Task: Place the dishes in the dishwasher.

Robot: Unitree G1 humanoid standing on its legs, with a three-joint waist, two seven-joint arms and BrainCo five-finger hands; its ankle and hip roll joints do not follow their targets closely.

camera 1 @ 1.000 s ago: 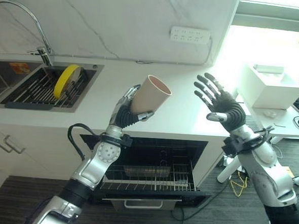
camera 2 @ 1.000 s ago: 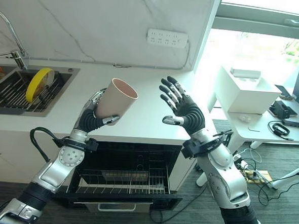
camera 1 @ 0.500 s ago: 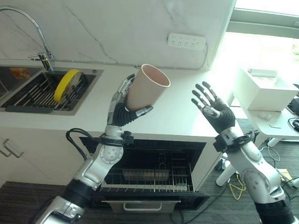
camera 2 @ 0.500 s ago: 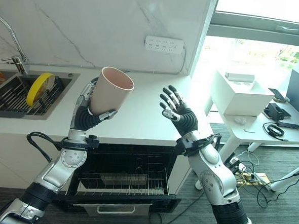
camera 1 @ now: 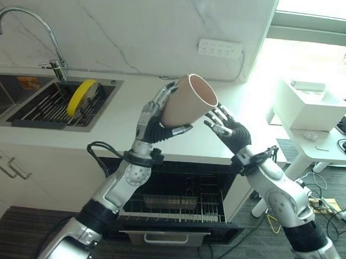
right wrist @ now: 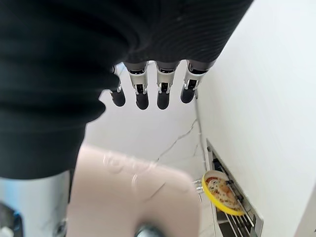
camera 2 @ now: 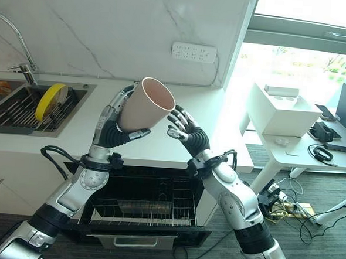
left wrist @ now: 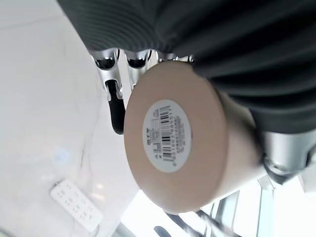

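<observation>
Open dishwasher (camera 1: 180, 206), its wire rack (camera 1: 174, 209) standing pulled out beneath the counter (camera 1: 102, 134) edge. Left hand (camera 1: 152, 125) is gripping a beige cup (camera 1: 186, 101) above the counter; right hand (camera 2: 187, 130), fingers spread, is hovering just beside the rim, narrowing the gap between them. Counter's edge is overhanging the descent to the rack.

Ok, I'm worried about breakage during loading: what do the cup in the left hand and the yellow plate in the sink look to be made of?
The tall beige cup held by the left hand looks like matte plastic or glazed ceramic: even colour, no gloss, thin rim. The round yellow plate standing on edge in the sink rack looks like smooth plastic or melamine, though ceramic can't be ruled out.
</observation>
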